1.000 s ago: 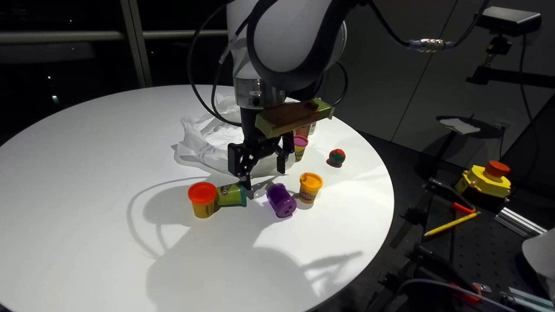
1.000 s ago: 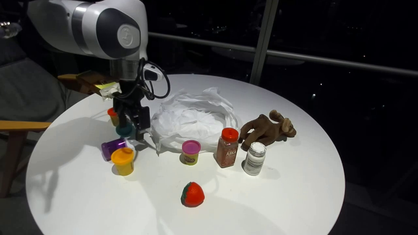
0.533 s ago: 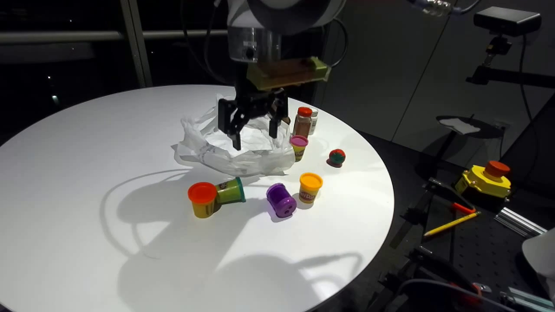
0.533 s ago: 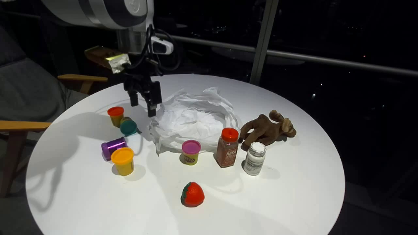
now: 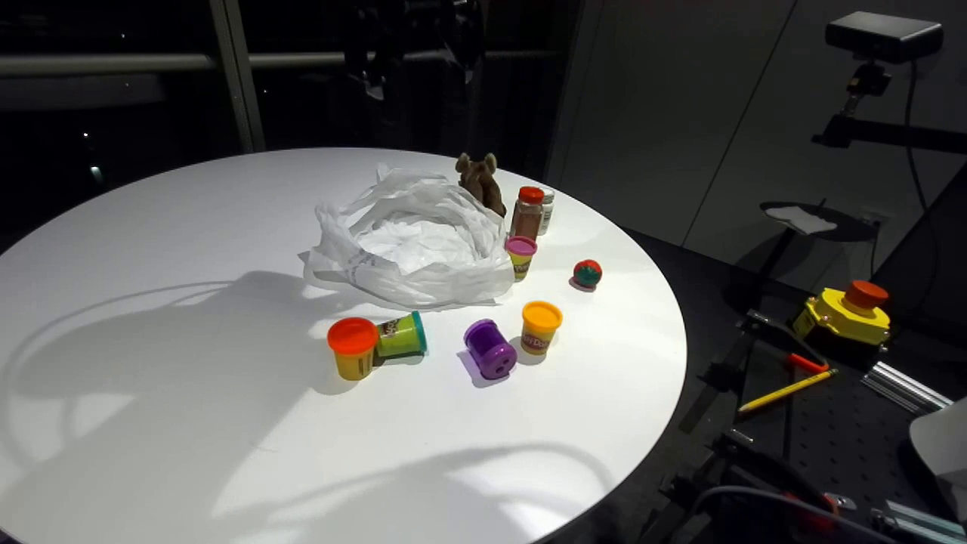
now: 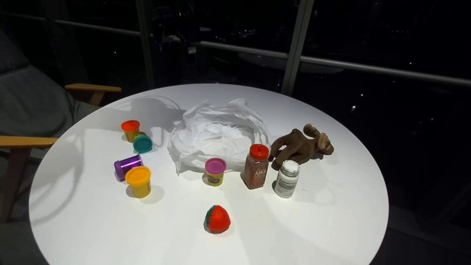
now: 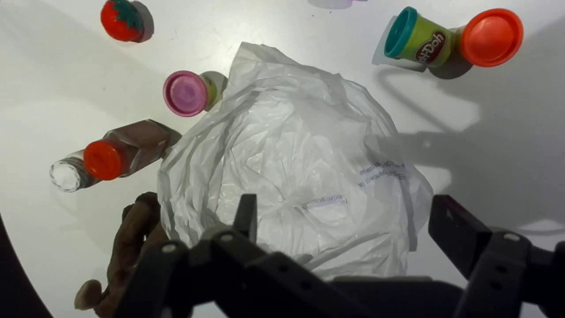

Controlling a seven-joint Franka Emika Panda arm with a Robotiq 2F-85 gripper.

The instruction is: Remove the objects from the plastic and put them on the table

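Wrist view: claw [image 7: 346, 216] spread wide, jaws far apart, hanging over the crumpled plastic bag [image 7: 287, 145], print showing on its folds. Pink-lidded tub [image 7: 186, 93] nr the bag's edge, red-lidded jar [image 7: 128, 150] w/ white bottle [image 7: 68, 173] right by it, strawberry [image 7: 118, 22] farther out; brown plush [image 7: 121, 254] partly hidden by the claw. Other side of the bag, teal-lidded tub [image 7: 426, 44] lying on its side, red-lidded tub [image 7: 491, 37] right next to it. Over we go: in an exterior view, purple tub [image 5: 489, 349] on its side, orange-lidded tub [image 5: 539, 329] upright just beside, both on the round table [image 5: 189, 196]; claw up top, dim, hard to read there. Off the table, yellow-and-red button box [image 5: 844, 316] & pencil [image 5: 787, 391]. And in an exterior view, brown plush lies on the table just beside the bag, jar & bottle upright nr it, pink-lidded tub standing btwn bag & strawberry; grey chair [image 6: 33, 106] by the table's edge.
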